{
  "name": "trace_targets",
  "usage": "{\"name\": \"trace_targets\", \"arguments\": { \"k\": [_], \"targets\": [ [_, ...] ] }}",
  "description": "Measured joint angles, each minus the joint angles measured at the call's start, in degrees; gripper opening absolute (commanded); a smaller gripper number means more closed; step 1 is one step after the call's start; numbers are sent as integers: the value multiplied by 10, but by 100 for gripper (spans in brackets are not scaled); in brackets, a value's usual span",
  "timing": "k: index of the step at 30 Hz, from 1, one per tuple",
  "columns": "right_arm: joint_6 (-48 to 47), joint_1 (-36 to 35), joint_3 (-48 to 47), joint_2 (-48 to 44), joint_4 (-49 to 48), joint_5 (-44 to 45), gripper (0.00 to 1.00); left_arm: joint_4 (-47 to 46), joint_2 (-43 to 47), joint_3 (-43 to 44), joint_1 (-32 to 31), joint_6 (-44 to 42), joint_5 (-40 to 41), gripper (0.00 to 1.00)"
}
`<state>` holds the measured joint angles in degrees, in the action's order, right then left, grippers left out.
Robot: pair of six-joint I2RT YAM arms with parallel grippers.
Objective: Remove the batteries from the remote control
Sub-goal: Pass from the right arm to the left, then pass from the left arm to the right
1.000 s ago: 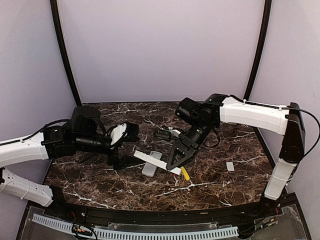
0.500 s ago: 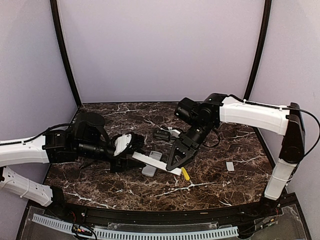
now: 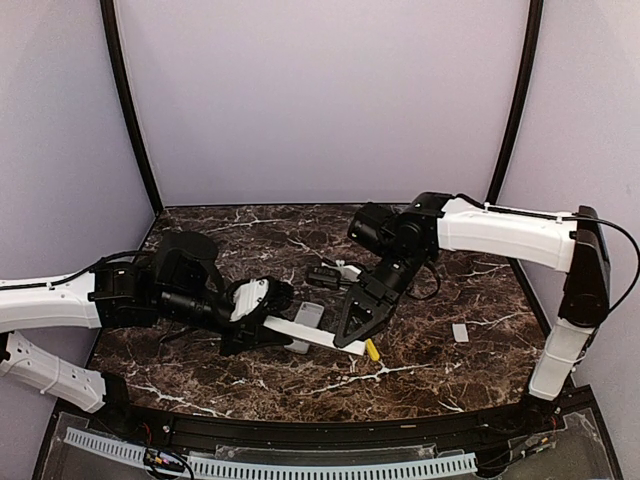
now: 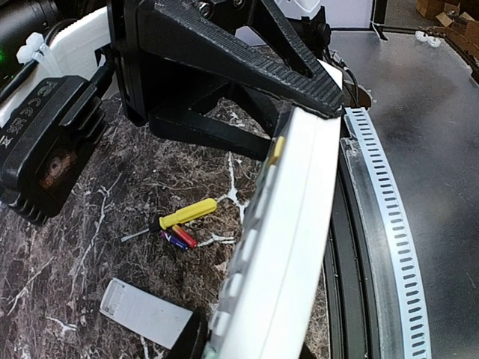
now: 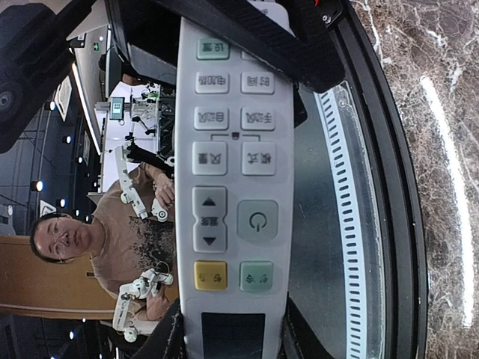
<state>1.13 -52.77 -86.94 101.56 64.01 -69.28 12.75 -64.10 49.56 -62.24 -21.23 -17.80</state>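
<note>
– At the centre of the top view, over the marble table (image 3: 200, 370), what are your grippers doing?
– My left gripper (image 3: 268, 320) is clamped on one end of the white remote control (image 3: 312, 336), and my right gripper (image 3: 350, 325) is clamped on the other. The remote is held between them. Its buttons face my right wrist camera, and my left wrist camera sees it edge-on.
– And the smaller things?
– A flat white cover (image 4: 146, 313) lies at the lower left of the left wrist view. Above it in the frame is the yellow-handled screwdriver (image 4: 187, 213).
– The batteries?
– The batteries (image 4: 178, 238), red and blue, lie on the table just beside the screwdriver's handle, left of centre in that view. Whether any sit inside the remote, I cannot tell.
</note>
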Motion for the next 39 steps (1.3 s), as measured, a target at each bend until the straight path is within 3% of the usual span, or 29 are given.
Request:
{"name": "trace_targets", "arguments": {
  "k": [5,12,16,26,34,39],
  "targets": [
    [0,0,24,0,-21,-26,19,11,0,0,0,18,-21,1],
    [6,3,30,-1,-33,-35,59,22,0,0,0,50,-49,0],
    [11,24,40,-10,-77,-26,71,26,0,0,-3,94,-78,0],
    [99,62,137,-112,-250,16,74,-29,-3,-40,4,256,-119,0],
    [233,63,302,-230,-479,80,80,-143,-31,-81,83,436,-218,0],
    [305,55,380,-266,-579,116,81,-214,-36,-84,100,515,-258,0]
  ]
}}
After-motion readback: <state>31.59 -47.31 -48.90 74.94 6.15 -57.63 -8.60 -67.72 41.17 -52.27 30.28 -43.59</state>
